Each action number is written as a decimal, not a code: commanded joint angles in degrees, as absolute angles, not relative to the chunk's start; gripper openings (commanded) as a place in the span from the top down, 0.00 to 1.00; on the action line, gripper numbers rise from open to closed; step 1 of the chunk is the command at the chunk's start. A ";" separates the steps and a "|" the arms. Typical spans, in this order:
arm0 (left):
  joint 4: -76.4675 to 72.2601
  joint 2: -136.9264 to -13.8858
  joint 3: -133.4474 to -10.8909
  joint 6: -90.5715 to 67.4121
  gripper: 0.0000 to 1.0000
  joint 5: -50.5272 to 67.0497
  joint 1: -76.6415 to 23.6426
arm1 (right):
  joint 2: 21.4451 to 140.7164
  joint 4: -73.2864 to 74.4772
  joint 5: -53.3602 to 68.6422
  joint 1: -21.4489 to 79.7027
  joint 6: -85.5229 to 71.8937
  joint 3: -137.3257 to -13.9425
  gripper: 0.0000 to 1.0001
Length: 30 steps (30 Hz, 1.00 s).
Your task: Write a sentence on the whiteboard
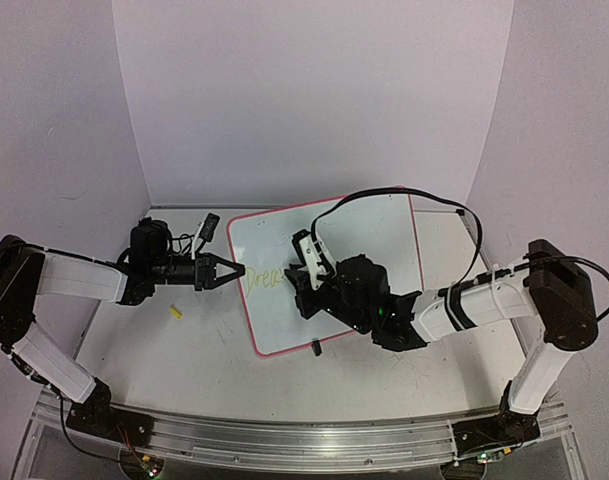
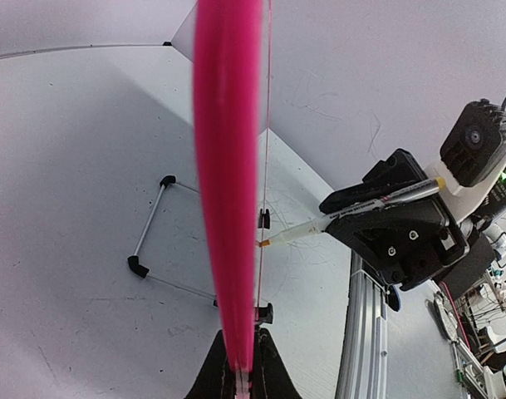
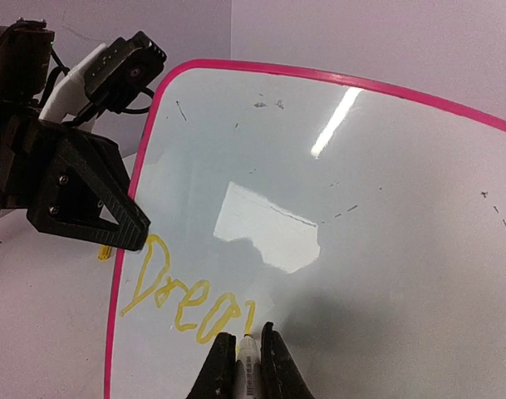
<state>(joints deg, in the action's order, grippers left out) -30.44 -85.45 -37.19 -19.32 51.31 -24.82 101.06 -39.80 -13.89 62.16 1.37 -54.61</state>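
Yellow sentence (image 3: 189, 304) — just ahead of the right fingers (image 3: 214, 371)

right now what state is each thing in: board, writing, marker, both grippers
left gripper: shut on the whiteboard rim
right gripper: shut on the marker
whiteboard: propped up, near-left rim clamped
sentence: unfinished, yellow "Drea" plus a started letter
marker: uncapped, tip on the whiteboard
small yellow piece: lying loose, left of the whiteboard
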 commanded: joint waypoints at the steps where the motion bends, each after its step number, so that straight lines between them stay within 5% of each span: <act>1: -28.98 -85.17 -39.23 -15.30 1.00 50.78 -26.22 | 99.70 -39.40 -14.12 62.46 0.43 -53.62 1.00; 30: -28.74 -84.73 -38.91 -15.21 1.00 50.95 -26.19 | 101.82 -40.56 -17.44 62.00 2.01 -58.25 1.00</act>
<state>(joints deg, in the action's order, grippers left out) -30.28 -85.34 -37.19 -19.22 51.35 -24.82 101.14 -39.37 -15.41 62.50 1.52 -55.65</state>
